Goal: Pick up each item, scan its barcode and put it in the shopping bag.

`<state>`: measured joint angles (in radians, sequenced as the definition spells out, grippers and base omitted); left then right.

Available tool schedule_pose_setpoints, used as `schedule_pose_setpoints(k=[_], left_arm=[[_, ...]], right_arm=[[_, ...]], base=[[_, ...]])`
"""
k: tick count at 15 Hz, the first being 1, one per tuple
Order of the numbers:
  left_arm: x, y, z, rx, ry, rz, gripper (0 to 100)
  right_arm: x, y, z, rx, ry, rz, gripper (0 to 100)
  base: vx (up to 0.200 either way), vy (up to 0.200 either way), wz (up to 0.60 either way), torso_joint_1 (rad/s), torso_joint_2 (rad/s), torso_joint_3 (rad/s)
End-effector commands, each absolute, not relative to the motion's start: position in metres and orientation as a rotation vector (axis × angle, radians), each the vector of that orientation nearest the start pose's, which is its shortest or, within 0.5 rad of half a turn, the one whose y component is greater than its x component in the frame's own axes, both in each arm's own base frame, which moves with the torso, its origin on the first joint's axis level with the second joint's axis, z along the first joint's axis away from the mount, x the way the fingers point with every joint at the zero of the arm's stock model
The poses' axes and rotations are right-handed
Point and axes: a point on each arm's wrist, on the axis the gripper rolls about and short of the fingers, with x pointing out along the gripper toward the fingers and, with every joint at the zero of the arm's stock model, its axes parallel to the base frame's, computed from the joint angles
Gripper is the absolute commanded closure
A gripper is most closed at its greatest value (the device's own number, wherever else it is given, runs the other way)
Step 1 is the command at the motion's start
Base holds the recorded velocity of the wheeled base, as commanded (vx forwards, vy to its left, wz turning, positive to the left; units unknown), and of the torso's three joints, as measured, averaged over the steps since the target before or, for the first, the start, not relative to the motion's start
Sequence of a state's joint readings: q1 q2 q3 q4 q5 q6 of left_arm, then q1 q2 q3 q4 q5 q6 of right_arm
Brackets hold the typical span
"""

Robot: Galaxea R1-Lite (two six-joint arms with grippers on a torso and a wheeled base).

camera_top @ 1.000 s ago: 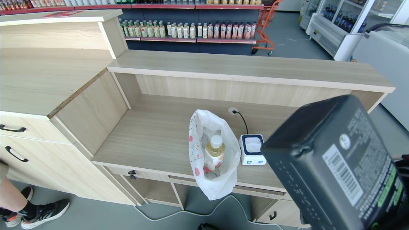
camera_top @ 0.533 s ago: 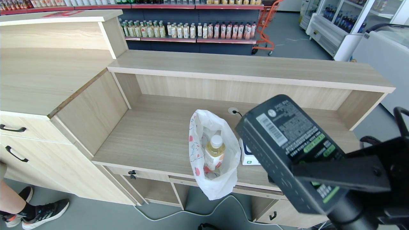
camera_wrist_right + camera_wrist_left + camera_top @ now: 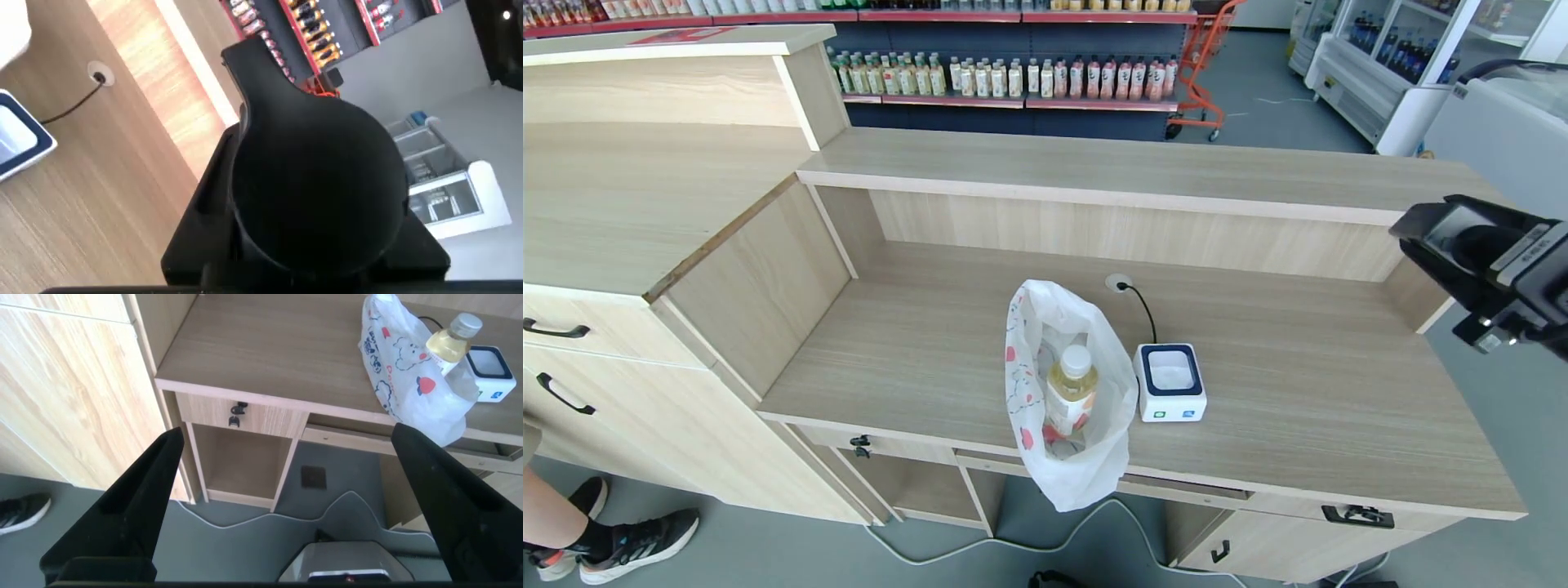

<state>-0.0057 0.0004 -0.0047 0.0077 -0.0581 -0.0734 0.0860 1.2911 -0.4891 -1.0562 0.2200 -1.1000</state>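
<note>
The right gripper [image 3: 315, 155] holds a black package [image 3: 319, 188], which bulges round and hides most of the fingers [image 3: 249, 77]. One dark finger stands out past the package. Beside this finger, on the side away from the package, lies the wooden counter [image 3: 106, 188]. There the scanner [image 3: 18, 140], white with a dark blue frame, sits well apart from the fingertip and is only partly in view. A black cable [image 3: 67, 104] runs from it to a round hole [image 3: 98, 77] in the counter. Beyond the fingertip stand store shelves [image 3: 327, 24] with bottles and an orange cart [image 3: 325, 82] on the grey floor [image 3: 425, 73]. On the far side of the package stands a glass-door cooler [image 3: 445, 192].
</note>
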Motion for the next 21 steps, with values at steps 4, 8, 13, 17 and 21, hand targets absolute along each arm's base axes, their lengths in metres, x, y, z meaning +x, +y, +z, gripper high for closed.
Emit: schedule_pose_setpoints(k=[4,8,13,17,21], left_arm=[[-0.023,-0.001,0.076,-0.074,0.005,-0.064,0],[-0.023,-0.001,0.076,-0.074,0.005,-0.064,0],[-0.023,-0.001,0.076,-0.074,0.005,-0.064,0],[-0.023,-0.001,0.076,-0.074,0.005,-0.064,0],[-0.023,-0.001,0.076,-0.074,0.005,-0.064,0]], right_arm=[[0.191,-0.036,0.210,-0.741,-0.132,0.307,100],[0.220,-0.030,0.221,-0.106,0.103,0.306,100],[0.292,0.007,0.204,0.381,0.163,0.271,100],[0.338,0.038,0.141,0.444,0.341,0.268,100],[0.352,0.054,0.126,0.457,0.377,0.301,100]], base=[[0.000,0.000,0.00,0.000,0.00,0.000],[0.000,0.000,0.00,0.000,0.00,0.000],[0.000,0.000,0.00,0.000,0.00,0.000],[0.000,0.000,0.00,0.000,0.00,0.000],[0.000,0.000,0.00,0.000,0.00,0.000]])
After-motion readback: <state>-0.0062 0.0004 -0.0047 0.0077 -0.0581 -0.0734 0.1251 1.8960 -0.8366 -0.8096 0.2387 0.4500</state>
